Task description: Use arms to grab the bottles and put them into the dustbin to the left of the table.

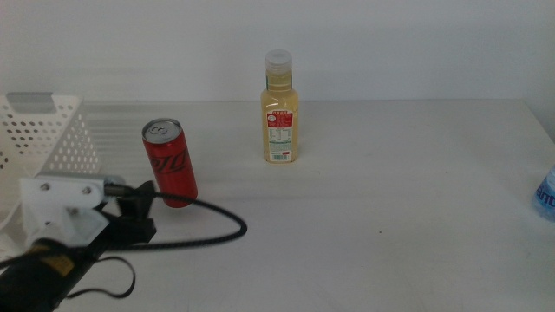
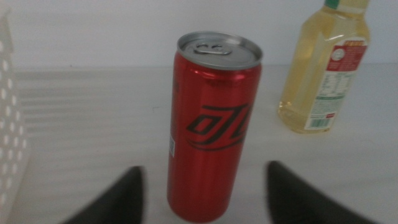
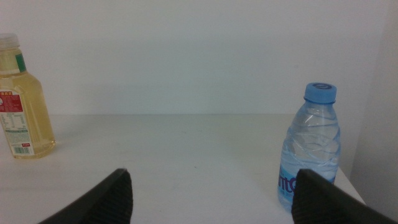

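A slim red can (image 1: 170, 163) stands upright on the white table (image 1: 364, 199), right of the dustbin (image 1: 43, 130). My left gripper (image 1: 149, 208) is just in front of the can at the lower left. In the left wrist view the left gripper (image 2: 204, 167) is open, with the can (image 2: 211, 124) still ahead of its jaws and a gap on both sides. The yellow juice bottle (image 1: 280, 108) stands farther back in the middle. A blue-capped water bottle (image 1: 546, 195) shows at the right edge. My right gripper (image 3: 214, 173) is open and empty, with the water bottle (image 3: 311, 149) ahead to one side.
A black cable (image 1: 208, 234) loops from the left arm across the table in front of the can. The white wall rises behind the table's far edge. The right wrist view also shows the juice bottle (image 3: 22, 106) far off.
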